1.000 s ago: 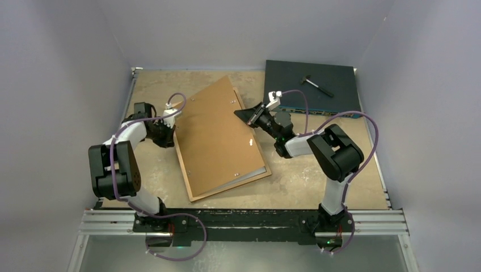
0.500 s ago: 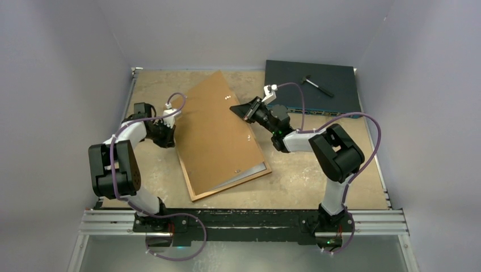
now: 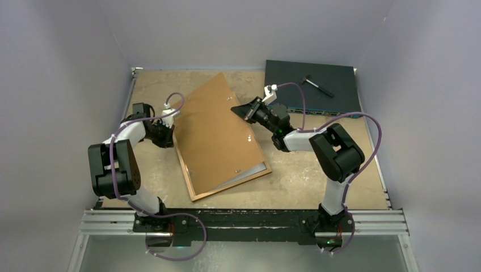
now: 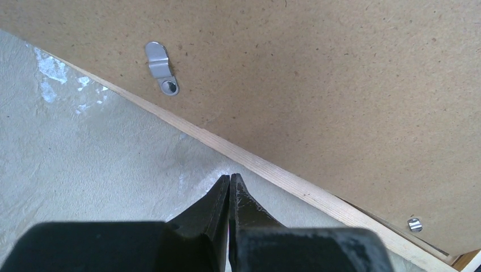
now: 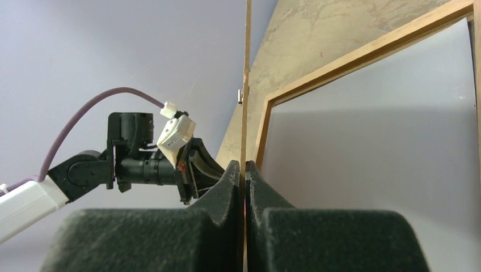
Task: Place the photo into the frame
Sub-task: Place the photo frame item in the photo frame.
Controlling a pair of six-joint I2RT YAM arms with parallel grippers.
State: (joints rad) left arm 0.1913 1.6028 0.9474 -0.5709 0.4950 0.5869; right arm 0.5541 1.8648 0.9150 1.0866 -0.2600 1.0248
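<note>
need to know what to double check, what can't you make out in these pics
- Top view: backing board, held up by the right tool, hides most of the frame.
- Right wrist: pale sheet inside the frame; photo back or glass, unclear.
- Left wrist: whether the shut left tool touches the frame, unclear.

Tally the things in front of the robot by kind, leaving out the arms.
Thin orange-brown wooden picture frame: 1
Plain brown backing board: 1
White-backed photo in the frame: 1
Dark flat electronics box: 1
Small black tool on the box: 1
Total: 5
</note>
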